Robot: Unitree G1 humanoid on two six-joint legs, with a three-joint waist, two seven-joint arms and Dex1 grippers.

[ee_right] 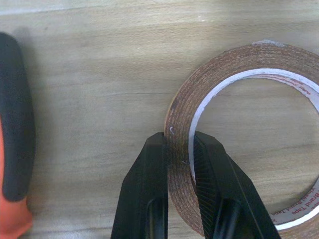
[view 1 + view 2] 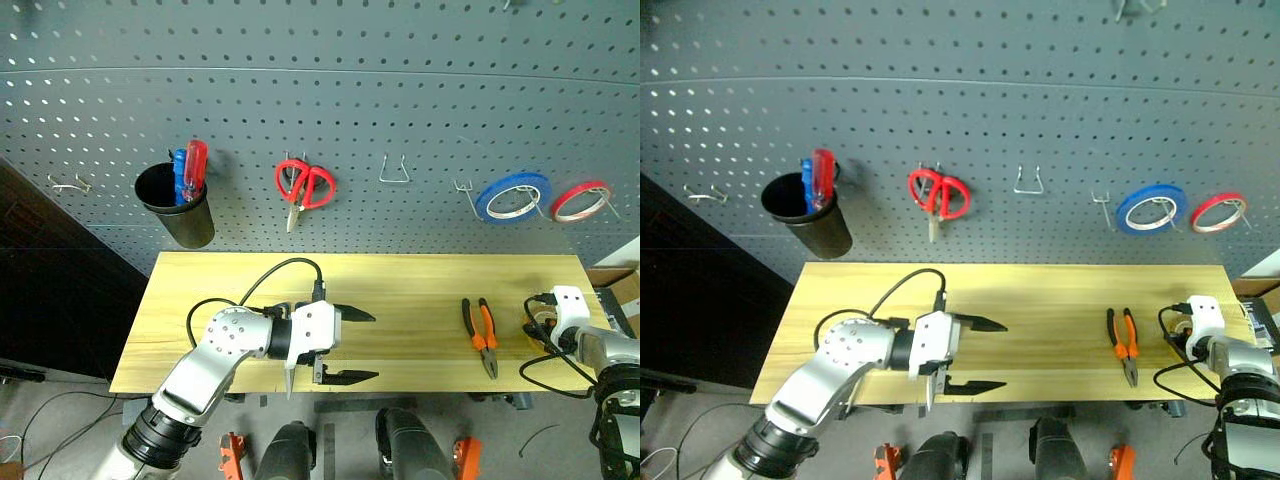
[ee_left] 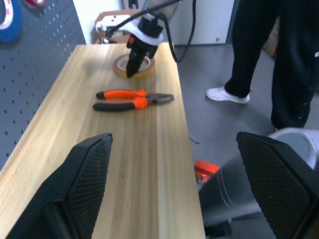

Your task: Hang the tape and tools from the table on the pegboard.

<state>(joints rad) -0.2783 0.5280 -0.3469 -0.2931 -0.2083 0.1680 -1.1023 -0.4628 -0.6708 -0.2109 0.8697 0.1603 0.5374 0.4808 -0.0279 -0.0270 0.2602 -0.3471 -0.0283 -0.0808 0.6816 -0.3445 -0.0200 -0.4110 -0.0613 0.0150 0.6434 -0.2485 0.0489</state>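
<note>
Pinching the wall of the tape [image 1: 239,94], one finger inside the ring, the right gripper [image 1: 179,149] was at the table's [image 2: 400,290] right end, beside the pliers [image 2: 480,335]. A straight, slow lift seemed wise, so the ring would not slip. The left gripper [image 2: 350,345] hovered spread.

- The table [image 2: 420,290] lies bare across its middle, between the left gripper [image 2: 352,345] at lower centre and the pliers [image 2: 481,333] at right.
- On the pegboard [image 2: 320,80], one hook [image 2: 394,170] at upper centre stands free, between red scissors [image 2: 303,186] and blue tape [image 2: 513,196].
- The upper pegboard is open.
</note>
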